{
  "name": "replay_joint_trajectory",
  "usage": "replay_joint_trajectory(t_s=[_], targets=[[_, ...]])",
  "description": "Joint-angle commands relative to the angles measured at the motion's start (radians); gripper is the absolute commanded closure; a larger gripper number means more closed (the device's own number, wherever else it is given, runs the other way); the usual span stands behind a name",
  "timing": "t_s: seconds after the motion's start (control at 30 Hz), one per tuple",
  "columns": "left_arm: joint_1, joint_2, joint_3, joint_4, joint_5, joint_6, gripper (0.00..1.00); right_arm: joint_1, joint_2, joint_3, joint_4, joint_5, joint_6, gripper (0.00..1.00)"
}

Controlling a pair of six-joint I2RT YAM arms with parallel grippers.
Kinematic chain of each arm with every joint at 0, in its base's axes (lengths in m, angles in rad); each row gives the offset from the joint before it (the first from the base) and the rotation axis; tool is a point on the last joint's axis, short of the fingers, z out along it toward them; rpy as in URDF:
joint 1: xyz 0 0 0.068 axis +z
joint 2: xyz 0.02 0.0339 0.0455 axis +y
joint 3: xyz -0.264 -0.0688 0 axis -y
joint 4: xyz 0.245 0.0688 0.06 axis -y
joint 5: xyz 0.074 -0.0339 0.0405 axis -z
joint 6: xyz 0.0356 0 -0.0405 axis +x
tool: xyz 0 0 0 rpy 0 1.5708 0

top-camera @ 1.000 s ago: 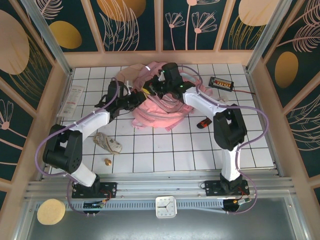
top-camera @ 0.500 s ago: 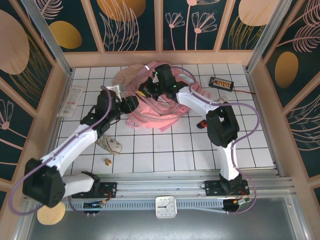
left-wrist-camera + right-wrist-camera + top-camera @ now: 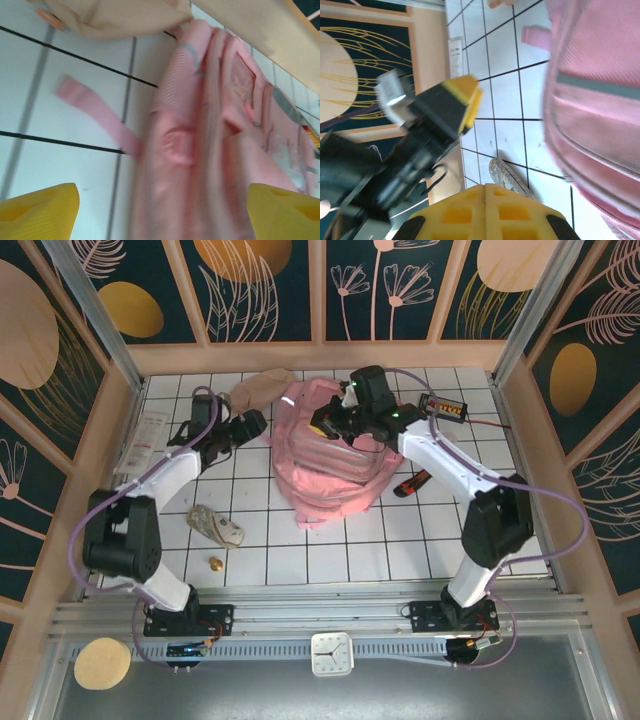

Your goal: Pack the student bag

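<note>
- A packet [image 3: 143, 443] lay flat at the table's [image 3: 400, 540] far-left edge, well apart from the bag. It looked like something waiting to be packed.
- A crumpled wrapper [image 3: 215, 527] and a small brown piece [image 3: 214, 563] lay nearer the left arm's base, also clear of the work area.
- The left gripper [image 3: 250, 426] hung just beside the bag's left edge, jaws spread wide and holding nothing. In its wrist view the yellow fingers [image 3: 37, 212] stood at either side, with the bag's side and a loose strap [image 3: 92, 107] lying beyond them. That pose suited taking hold of the bag's side or steadying it.
- A beige pouch [image 3: 262, 388] lay at the far side, just beside the bag's upper-left corner. It touched the bag.
- The bag [image 3: 330, 465] lay flat on the table's middle, towards the far side and between the two grippers, where both arms could reach it. Whether its opening was unzipped could not be told.
- The right gripper [image 3: 330, 422] sat over the bag's far part with its fingers pressed together. No fabric showed between them in its wrist view, so it was likely nudging or positioning the bag rather than carrying it.
- An orange-and-black utility knife [image 3: 412, 483] lay just beside the bag's right edge, handy for packing.
- A small device [image 3: 443, 406] sat near the far-right corner.
</note>
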Motion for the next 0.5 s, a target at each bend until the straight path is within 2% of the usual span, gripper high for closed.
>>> replay_joint_trajectory(t_s=[0.0, 0.07, 0.1, 0.17, 0.23, 0.33, 0.4, 0.47], targets=[[-0.002, 0.105, 0.040, 0.132, 0.200, -0.163, 0.19, 0.002, -0.071, -0.050, -0.005, -0.004, -0.026, 1.00], [-0.004, 0.158, 0.027, 0.200, 0.276, -0.229, 0.29, 0.002, -0.085, -0.071, -0.006, -0.006, -0.026, 1.00], [-0.006, 0.173, 0.019, 0.215, 0.292, -0.249, 0.30, 0.004, -0.089, -0.080, -0.001, -0.009, -0.024, 1.00], [-0.008, 0.165, -0.008, 0.222, 0.276, -0.244, 0.30, 0.012, -0.079, -0.084, 0.004, -0.033, -0.038, 1.00], [-0.008, 0.129, -0.034, 0.226, 0.263, -0.217, 0.30, 0.026, -0.034, -0.053, -0.055, -0.047, -0.122, 1.00], [-0.008, 0.071, 0.000, 0.073, 0.236, -0.061, 0.29, 0.048, 0.055, 0.045, -0.230, -0.020, -0.286, 0.67], [-0.008, 0.019, 0.028, -0.055, 0.198, 0.059, 0.29, 0.065, 0.098, 0.094, -0.319, 0.050, -0.432, 0.56], [-0.006, 0.000, 0.046, -0.144, 0.189, 0.144, 0.29, 0.091, 0.127, 0.124, -0.378, 0.156, -0.611, 0.52]])
